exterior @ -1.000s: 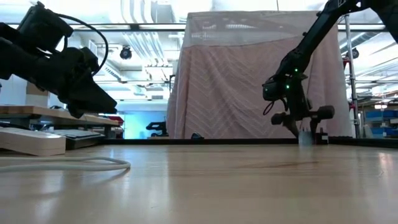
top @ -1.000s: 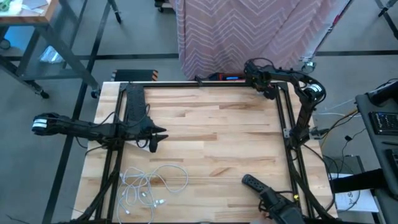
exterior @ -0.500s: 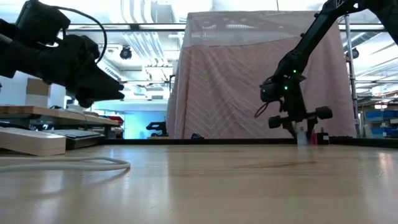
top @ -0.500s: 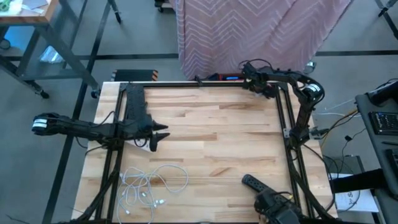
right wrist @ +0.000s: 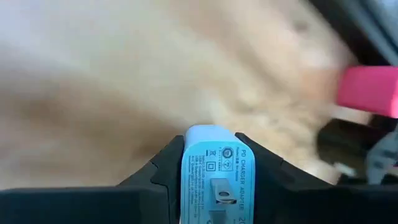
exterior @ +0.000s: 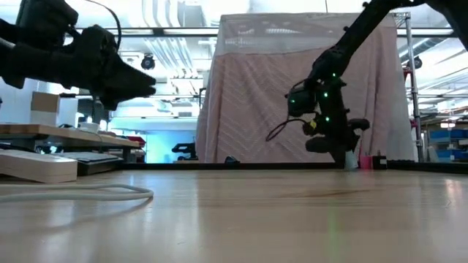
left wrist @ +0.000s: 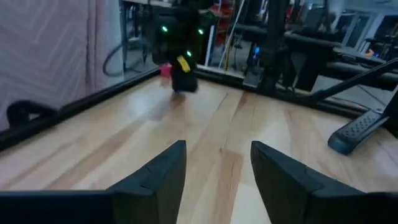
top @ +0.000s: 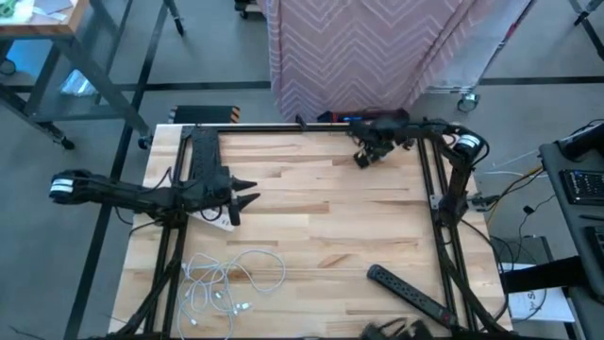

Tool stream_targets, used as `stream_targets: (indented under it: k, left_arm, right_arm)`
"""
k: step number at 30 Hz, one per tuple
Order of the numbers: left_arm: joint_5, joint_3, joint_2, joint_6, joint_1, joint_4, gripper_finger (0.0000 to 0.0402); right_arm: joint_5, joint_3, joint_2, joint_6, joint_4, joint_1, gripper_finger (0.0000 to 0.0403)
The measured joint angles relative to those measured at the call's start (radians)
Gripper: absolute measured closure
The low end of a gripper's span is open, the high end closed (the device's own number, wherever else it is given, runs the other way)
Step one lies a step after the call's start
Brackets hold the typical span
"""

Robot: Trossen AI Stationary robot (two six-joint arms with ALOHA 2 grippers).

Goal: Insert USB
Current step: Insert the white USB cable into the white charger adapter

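Observation:
A pale blue and white charger adapter (right wrist: 211,180), its printed label and metal plug prongs facing the camera, sits between the fingers of my right gripper (right wrist: 211,146). That gripper (top: 361,157) hangs near the table's far edge, pointing steeply down. A loose coil of white USB cables (top: 226,279) lies on the wood near the front left. Left of centre, my left gripper (top: 253,194) hovers above the table, level and open, with nothing between its fingers (left wrist: 177,171). My right gripper pinches the charger adapter by its two narrow sides (right wrist: 186,165), one finger on each. The fingers come from above, slanting down. The label face and prongs show between them. Whether the adapter's lower end touches the table cannot be told.
A black power strip (top: 406,286) lies near the front right, also seen in the left wrist view (left wrist: 364,127). A flat white block (exterior: 36,166) rests under the left arm. A pink object (right wrist: 370,90) stands by the far edge. Black frame rails (top: 434,189) border the table.
My right gripper has swung along the far edge toward the table's left and has rolled about its wrist. My left gripper has tipped its fingers up from slanting down to level and risen a little.

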Motion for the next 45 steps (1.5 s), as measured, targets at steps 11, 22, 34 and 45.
stream_targets:
  k: [11,22,34,45]
  left_arm:
    - [0.016,0.022,0.13,-0.105,-0.01,-0.018,0.0287]
    - [0.04,0.583,0.243,-0.452,-0.308,-1.065,0.0287]
    - [0.099,1.104,0.733,-1.094,-0.796,-1.439,0.0249]
    - [0.103,1.262,1.098,-1.313,-0.941,-1.447,0.0253]
  right_arm:
    - [-0.127,-0.269,-0.382,-0.005,0.209,0.529,0.0298]
    - [0.108,-0.428,-0.472,0.066,0.382,0.979,0.0298]
    - [0.293,-0.429,-0.372,-0.036,0.728,1.174,0.0298]
    - [0.201,-0.419,-0.206,-0.119,1.124,1.238,0.0298]
